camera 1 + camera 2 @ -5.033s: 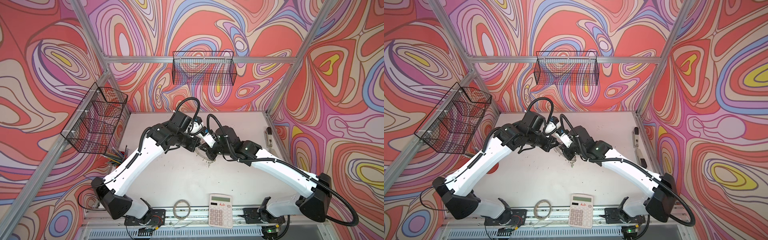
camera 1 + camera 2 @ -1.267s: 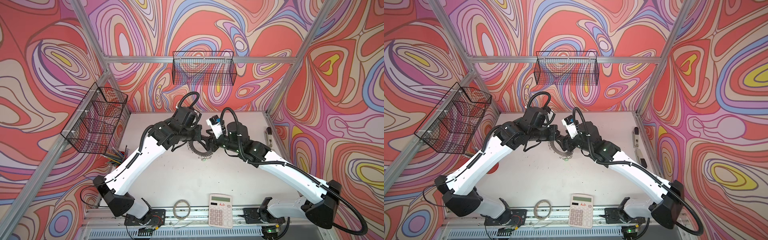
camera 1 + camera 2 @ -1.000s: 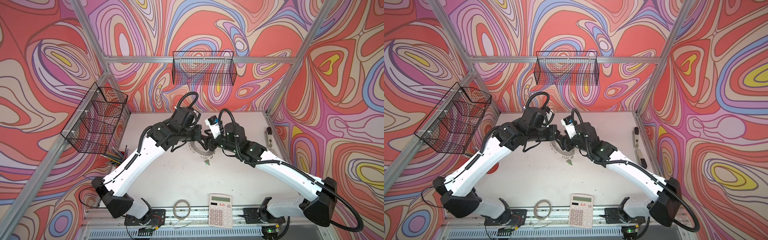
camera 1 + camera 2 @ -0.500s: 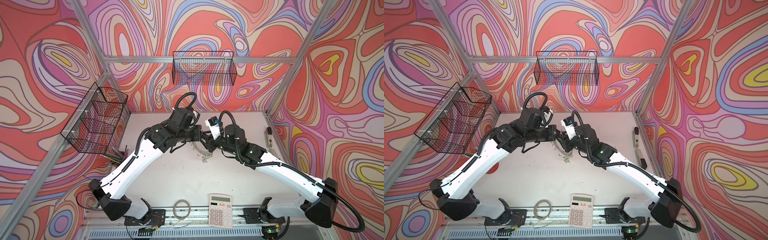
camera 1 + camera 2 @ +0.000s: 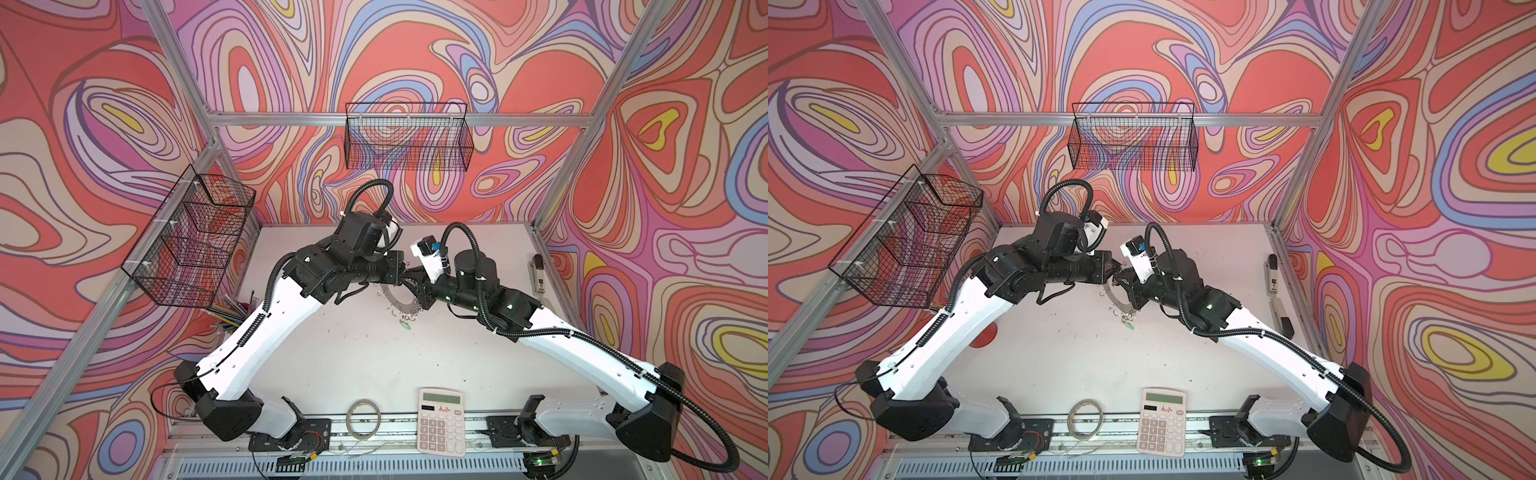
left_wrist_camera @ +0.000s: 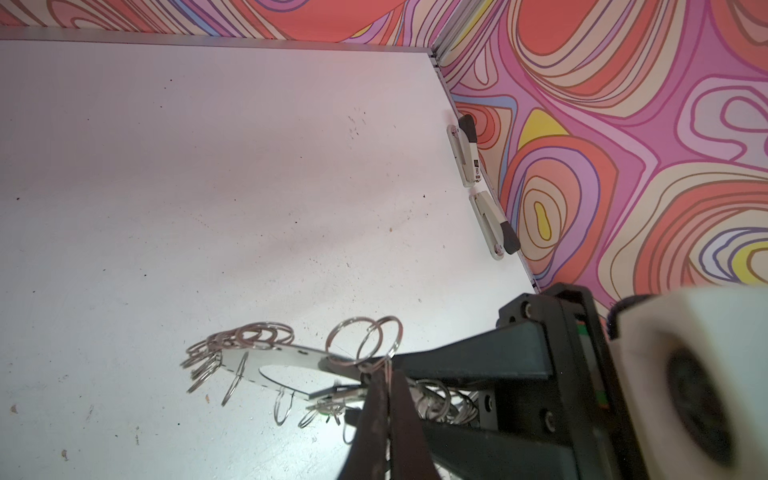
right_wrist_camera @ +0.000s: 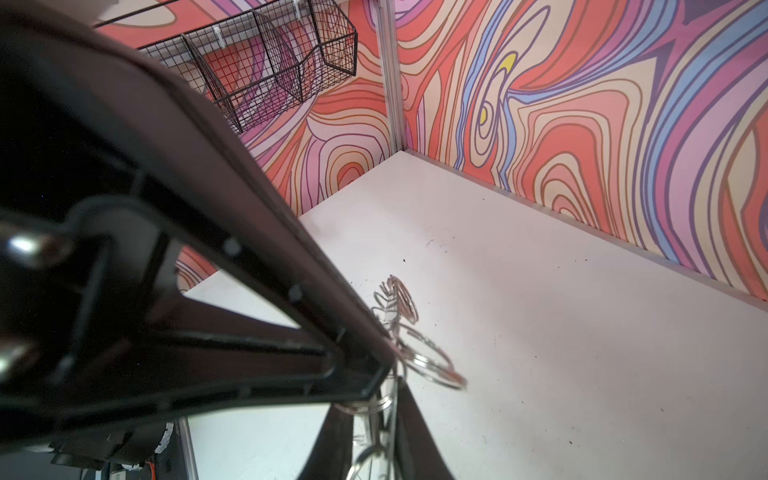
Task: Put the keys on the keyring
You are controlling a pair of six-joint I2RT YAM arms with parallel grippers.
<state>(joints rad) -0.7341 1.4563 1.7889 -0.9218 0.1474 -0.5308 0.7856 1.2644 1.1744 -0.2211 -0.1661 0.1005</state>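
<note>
The keyring (image 5: 394,300) (image 5: 1116,300), a flat silver disc with wire loops round its rim, hangs tilted above the table between both arms. My left gripper (image 5: 410,275) (image 5: 1115,271) (image 6: 386,376) is shut on a wire loop at the disc's rim. My right gripper (image 5: 419,291) (image 5: 1130,289) (image 7: 380,399) has its fingers drawn in on the disc's edge and loops, right next to the left fingertips. One of the keys, with a green tag (image 5: 406,325) (image 5: 1128,326), dangles from a loop on the near side. No other key shows.
A calculator (image 5: 441,419) and a translucent tape roll (image 5: 364,417) lie at the front edge. Two staplers (image 6: 467,153) (image 6: 494,226) lie along the right wall. Pens (image 5: 232,316) lie at the left under a wire basket (image 5: 195,237); another basket (image 5: 407,141) hangs on the back wall.
The right gripper's jaws have opened and are now closing onto the keyring's rim. The left gripper kept its grip, and the keyring shifted slightly.
</note>
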